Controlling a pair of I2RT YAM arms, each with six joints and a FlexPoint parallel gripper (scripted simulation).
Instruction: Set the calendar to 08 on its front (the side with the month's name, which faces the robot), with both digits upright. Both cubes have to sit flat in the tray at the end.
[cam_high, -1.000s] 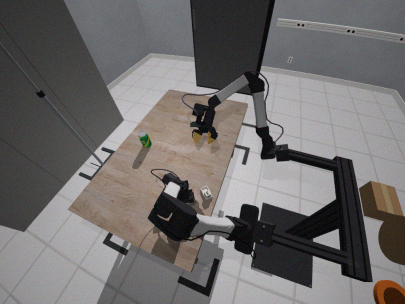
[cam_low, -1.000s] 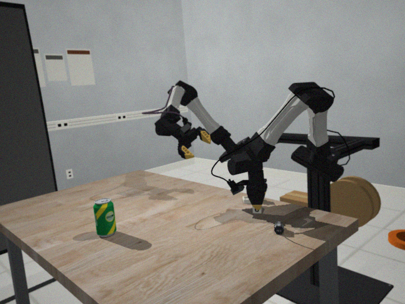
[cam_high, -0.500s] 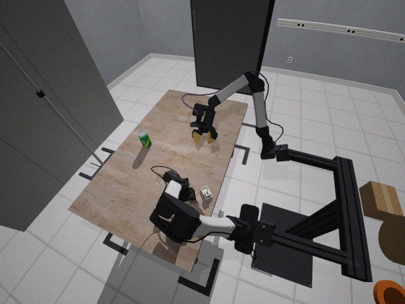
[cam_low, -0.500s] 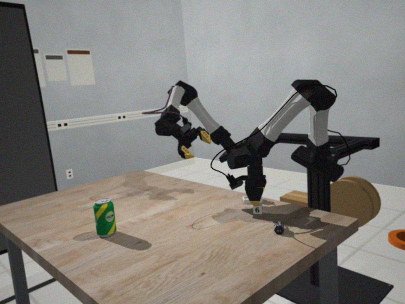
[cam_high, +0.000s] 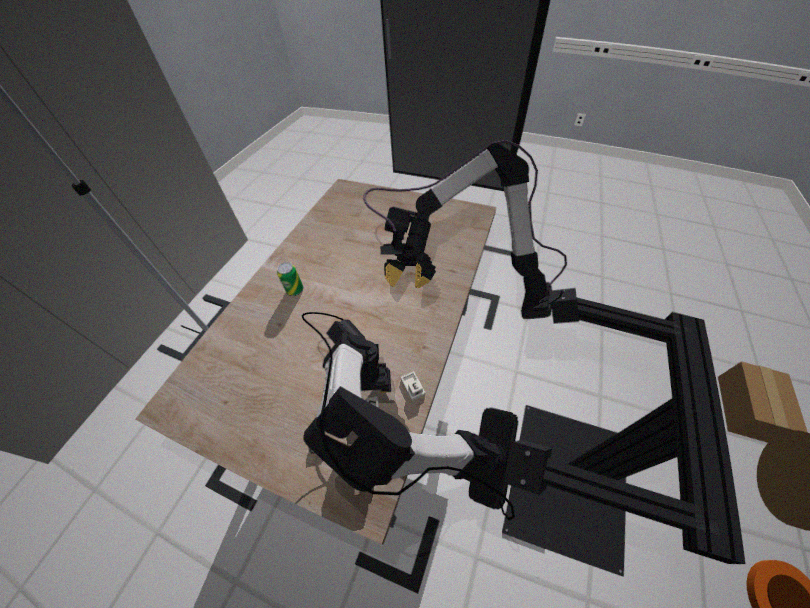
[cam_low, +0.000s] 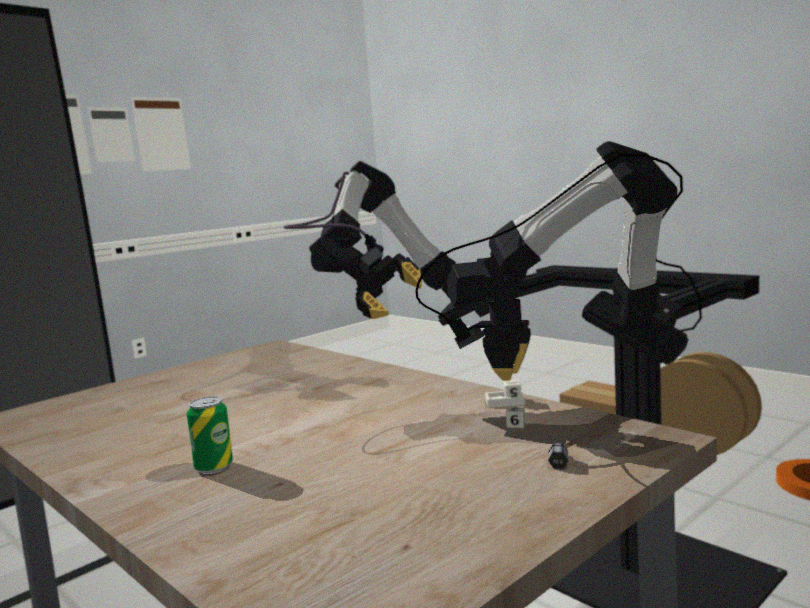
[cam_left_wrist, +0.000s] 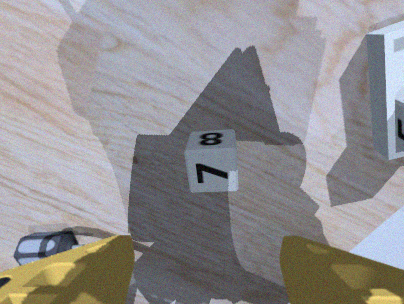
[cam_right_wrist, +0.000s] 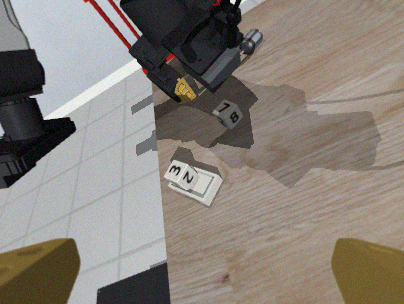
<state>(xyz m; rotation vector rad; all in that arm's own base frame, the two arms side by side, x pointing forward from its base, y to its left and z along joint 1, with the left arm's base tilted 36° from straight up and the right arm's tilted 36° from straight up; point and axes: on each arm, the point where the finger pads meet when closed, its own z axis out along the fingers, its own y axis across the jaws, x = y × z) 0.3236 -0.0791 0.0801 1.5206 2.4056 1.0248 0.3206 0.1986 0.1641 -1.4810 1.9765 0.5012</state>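
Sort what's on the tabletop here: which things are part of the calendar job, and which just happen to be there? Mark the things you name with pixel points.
Part of the job:
- tray (cam_low: 495, 400) (cam_right_wrist: 212, 192)
- cube in the tray (cam_right_wrist: 181, 173)
- loose cube (cam_low: 514, 418) (cam_left_wrist: 211, 162) (cam_right_wrist: 227, 114)

Just lying about:
- green can (cam_high: 289, 280) (cam_low: 210, 435)
- small dark object (cam_low: 558, 456) (cam_left_wrist: 46, 246) (cam_right_wrist: 251, 42)
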